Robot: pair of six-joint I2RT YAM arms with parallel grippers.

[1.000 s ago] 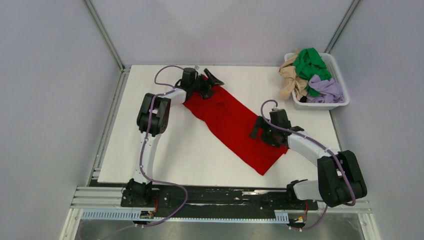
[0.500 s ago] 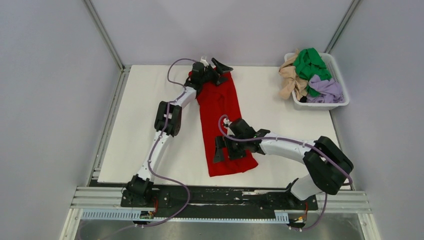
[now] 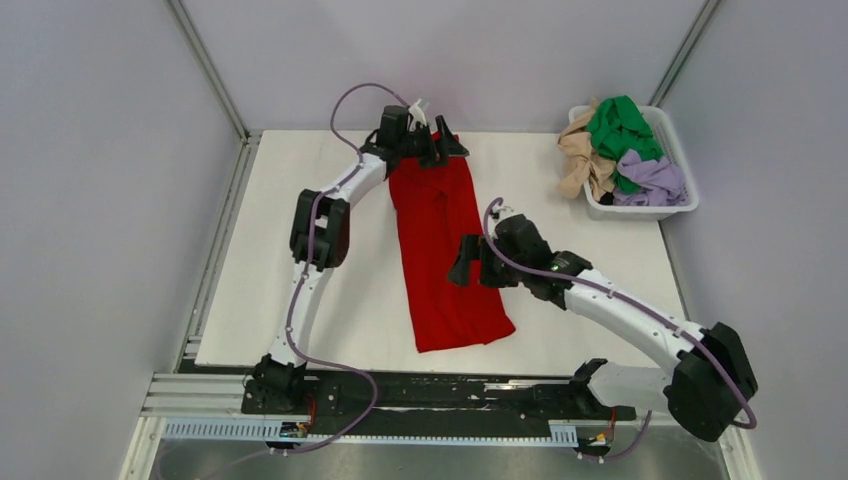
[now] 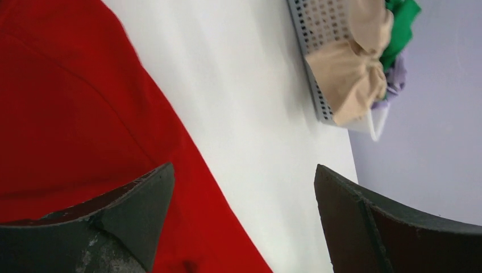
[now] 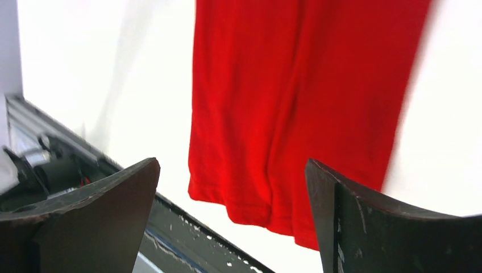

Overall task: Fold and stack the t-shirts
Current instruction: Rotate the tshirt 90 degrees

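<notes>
The red t-shirt (image 3: 440,250) lies on the white table (image 3: 345,279) as a long narrow strip running from the far edge towards the front. My left gripper (image 3: 442,150) is open over its far end; in the left wrist view (image 4: 241,170) the red cloth (image 4: 74,114) lies under the left finger and nothing is between the jaws. My right gripper (image 3: 472,272) is open and empty over the strip's right edge; in the right wrist view (image 5: 232,165) the shirt's near hem (image 5: 295,102) lies below. The green (image 3: 620,125), beige (image 3: 580,150) and lavender (image 3: 655,180) t-shirts are piled in the basket.
The white plastic basket (image 3: 640,208) stands at the far right corner, and shows in the left wrist view (image 4: 310,57). The black mounting rail (image 3: 430,392) runs along the table's front edge. Grey walls close in the sides and back.
The red shirt swung from a diagonal lie to straight front-to-back. My right gripper has risen off its lower part and moved back and right. My left gripper stays at the far end.
</notes>
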